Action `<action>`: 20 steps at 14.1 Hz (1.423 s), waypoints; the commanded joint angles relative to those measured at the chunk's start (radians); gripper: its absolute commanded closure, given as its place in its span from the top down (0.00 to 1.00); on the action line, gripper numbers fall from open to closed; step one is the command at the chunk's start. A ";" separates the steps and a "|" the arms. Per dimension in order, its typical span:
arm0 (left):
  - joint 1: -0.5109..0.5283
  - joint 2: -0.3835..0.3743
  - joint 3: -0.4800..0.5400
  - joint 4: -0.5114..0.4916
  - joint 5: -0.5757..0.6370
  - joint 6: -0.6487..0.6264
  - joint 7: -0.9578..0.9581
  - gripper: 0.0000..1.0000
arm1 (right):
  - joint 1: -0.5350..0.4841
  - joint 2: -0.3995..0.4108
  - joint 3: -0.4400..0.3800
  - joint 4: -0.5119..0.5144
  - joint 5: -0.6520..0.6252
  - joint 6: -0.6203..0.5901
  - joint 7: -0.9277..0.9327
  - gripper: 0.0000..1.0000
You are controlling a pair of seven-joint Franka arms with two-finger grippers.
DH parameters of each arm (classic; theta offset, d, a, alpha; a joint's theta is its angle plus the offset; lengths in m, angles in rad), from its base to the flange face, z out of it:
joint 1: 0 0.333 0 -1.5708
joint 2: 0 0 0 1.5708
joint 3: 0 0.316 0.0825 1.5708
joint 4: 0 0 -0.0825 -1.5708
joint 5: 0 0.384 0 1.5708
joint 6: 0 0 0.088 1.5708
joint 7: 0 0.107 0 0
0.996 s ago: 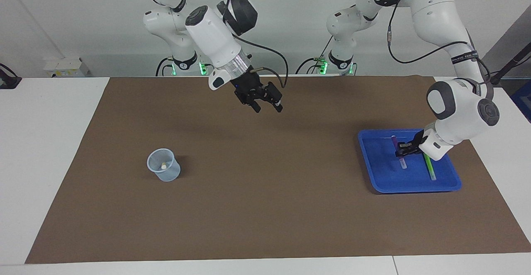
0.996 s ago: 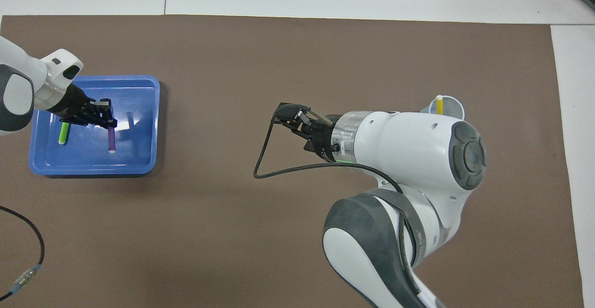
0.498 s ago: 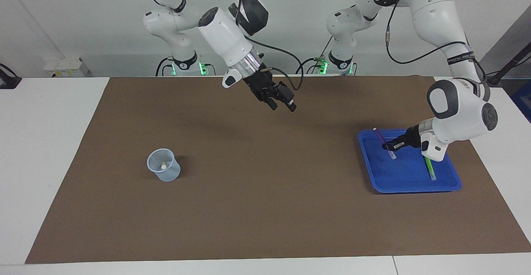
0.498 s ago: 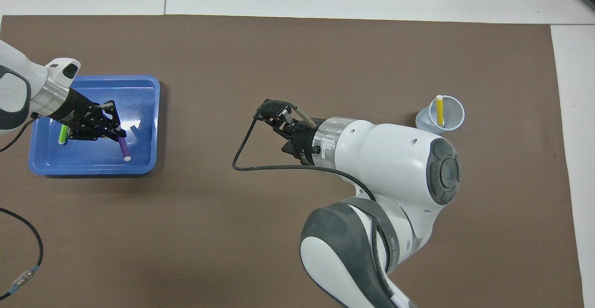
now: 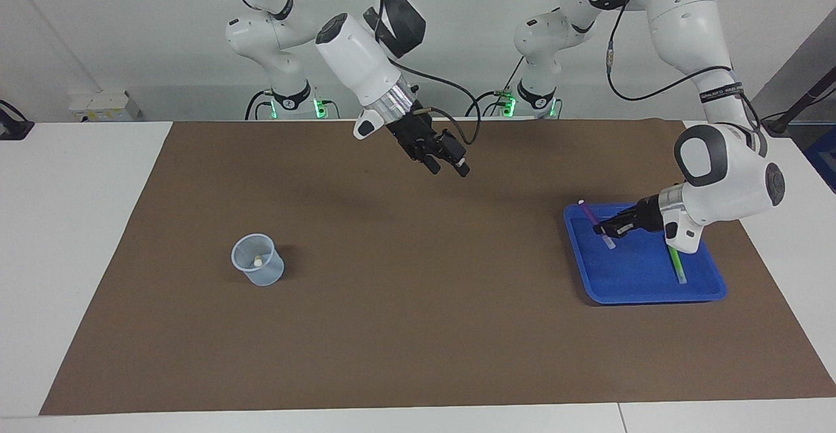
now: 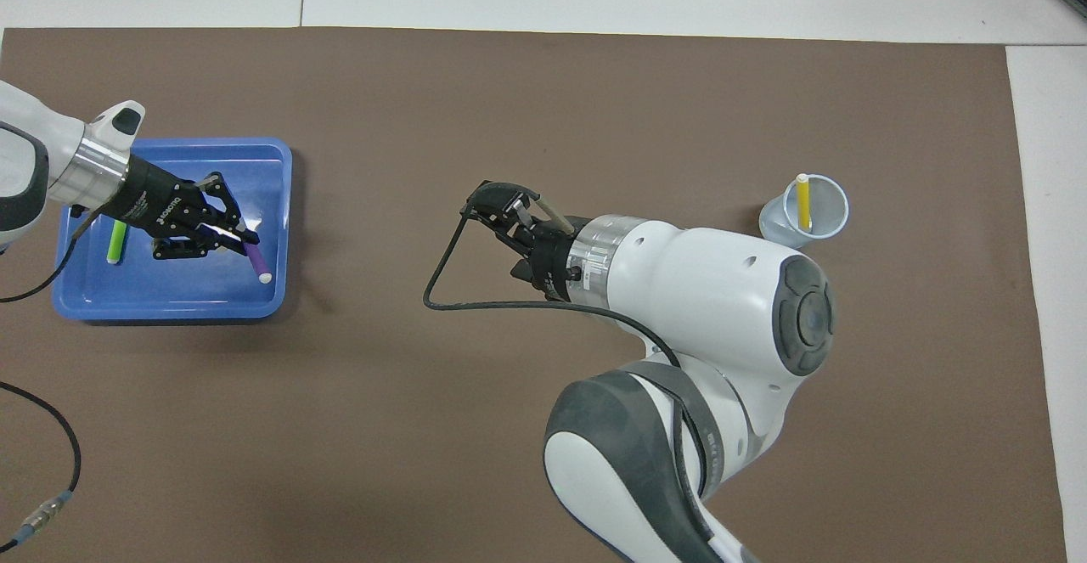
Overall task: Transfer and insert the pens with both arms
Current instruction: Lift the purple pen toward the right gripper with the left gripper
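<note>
The left gripper [image 5: 602,229] has its fingertips pinched tight on the purple pen [image 5: 595,223], gripping it near the middle of its length. The pen is lifted clear and tilted, with its coloured end up and its pale whitish end pointing down. In the overhead view the same gripper [image 6: 240,237] and purple pen [image 6: 252,257] sit over the part of the blue tray [image 6: 170,308] that lies toward the middle of the table. The tray [image 5: 653,292] rests on the brown mat [image 5: 418,354] at the left arm's end of the table. The green pen [image 5: 676,264] lies flat in the tray, beside the left gripper and closer to the table's end than the lifted pen; from above, the green pen [image 6: 116,242] shows just past the left arm's wrist.

The right gripper [image 5: 447,166] hangs in the air over the bare middle of the mat, its two fingers spread wide apart and holding nothing. From above, the right gripper [image 6: 501,206] points toward the tray's end of the table.

At the right arm's end of the table a clear plastic cup [image 5: 257,260] stands upright on the mat. The yellow pen [image 6: 802,203] stands inside the cup [image 6: 828,223], leaning against the wall, its pale end up.
</note>
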 commanded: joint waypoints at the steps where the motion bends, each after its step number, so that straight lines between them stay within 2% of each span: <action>1: -0.067 -0.056 0.011 -0.014 -0.021 -0.007 -0.163 0.00 | -0.001 -0.001 0.002 -0.004 0.019 0.017 0.007 1.00; 3: -0.119 -0.075 0.010 -0.014 -0.024 -0.004 -0.459 0.00 | -0.001 -0.001 0.002 -0.004 0.019 0.017 0.010 1.00; 4: -0.139 -0.080 0.008 -0.020 -0.039 0.004 -0.533 0.00 | -0.001 0.000 0.002 -0.004 0.021 0.018 0.012 1.00; 6: -0.161 -0.089 0.008 -0.036 -0.090 0.006 -0.555 0.00 | -0.001 0.003 0.002 -0.004 0.021 0.021 0.030 1.00; 8: -0.162 -0.098 0.004 -0.053 -0.195 -0.002 -0.578 0.00 | 0.001 0.016 0.002 -0.004 0.044 0.064 0.032 0.99; 10: -0.193 -0.113 0.005 -0.073 -0.295 0.015 -0.700 0.00 | 0.017 0.032 0.002 -0.002 0.082 0.099 0.029 0.99; 15: -0.297 -0.152 -0.002 -0.074 -0.313 0.038 -0.850 0.00 | 0.070 0.071 0.002 -0.002 0.081 0.176 0.014 0.91; 18: -0.337 -0.159 -0.004 -0.070 -0.332 0.071 -0.912 0.00 | 0.084 0.082 0.001 -0.001 0.081 0.176 -0.017 0.75; 20: -0.366 -0.161 -0.004 -0.068 -0.337 0.088 -0.942 0.00 | 0.074 0.082 0.001 -0.001 0.079 0.176 -0.034 0.73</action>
